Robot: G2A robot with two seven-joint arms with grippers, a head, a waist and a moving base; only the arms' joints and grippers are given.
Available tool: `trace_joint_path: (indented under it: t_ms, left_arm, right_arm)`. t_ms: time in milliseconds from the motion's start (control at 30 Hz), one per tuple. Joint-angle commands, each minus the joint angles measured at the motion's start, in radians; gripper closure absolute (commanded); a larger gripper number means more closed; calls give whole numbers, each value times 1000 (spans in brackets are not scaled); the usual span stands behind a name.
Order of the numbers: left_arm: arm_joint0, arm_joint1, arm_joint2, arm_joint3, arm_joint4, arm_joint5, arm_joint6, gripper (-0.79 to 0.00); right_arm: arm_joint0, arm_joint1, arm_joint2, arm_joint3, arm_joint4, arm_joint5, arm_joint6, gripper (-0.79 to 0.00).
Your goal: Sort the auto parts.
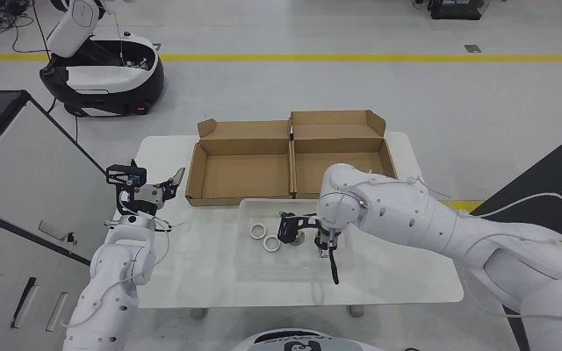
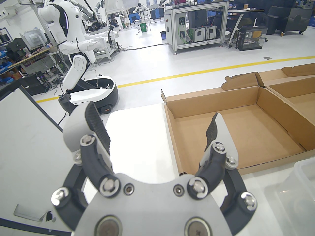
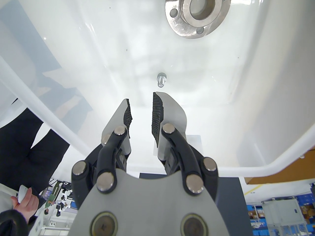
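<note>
A clear plastic tray (image 1: 263, 204) sits at the table's middle with two pale ring-shaped parts (image 1: 258, 232) (image 1: 271, 245) in its left half. My right gripper (image 1: 285, 232) hangs inside the tray just right of them. In the right wrist view a round metal flange (image 3: 198, 6) with bolt holes lies on the tray floor, and a small bolt (image 3: 161, 78) lies just beyond my right gripper (image 3: 142, 99), whose fingers stand a little apart with nothing between them. My left gripper (image 1: 169, 184) (image 2: 152, 110) is wide open and empty at the table's left edge.
Two open, empty cardboard boxes (image 1: 239, 167) (image 1: 342, 158) stand side by side behind the tray; the nearer one (image 2: 246, 128) lies just ahead of my left gripper. The tray's corner (image 2: 302, 173) is beside it. Another robot (image 1: 101, 70) is parked on the floor beyond.
</note>
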Motion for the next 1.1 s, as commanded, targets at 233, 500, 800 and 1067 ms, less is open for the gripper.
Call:
trace_joint_path:
  t_ms: [233, 500, 800, 1067]
  left_arm:
    - [0, 0, 0, 0, 0, 0, 0, -785]
    - [0, 0, 0, 0, 0, 0, 0, -785]
    - [0, 0, 0, 0, 0, 0, 0, -785]
    - [0, 0, 0, 0, 0, 0, 0, -785]
  right_arm:
    - [-15, -15, 0, 28, -28, 17, 0, -200]
    - [-23, -26, 8, 28, -58, 39, -28, -175]
    - [-37, -40, 10, 44, -88, 62, -16, -169]
    - [-50, -46, 23, 55, -98, 65, -16, -209]
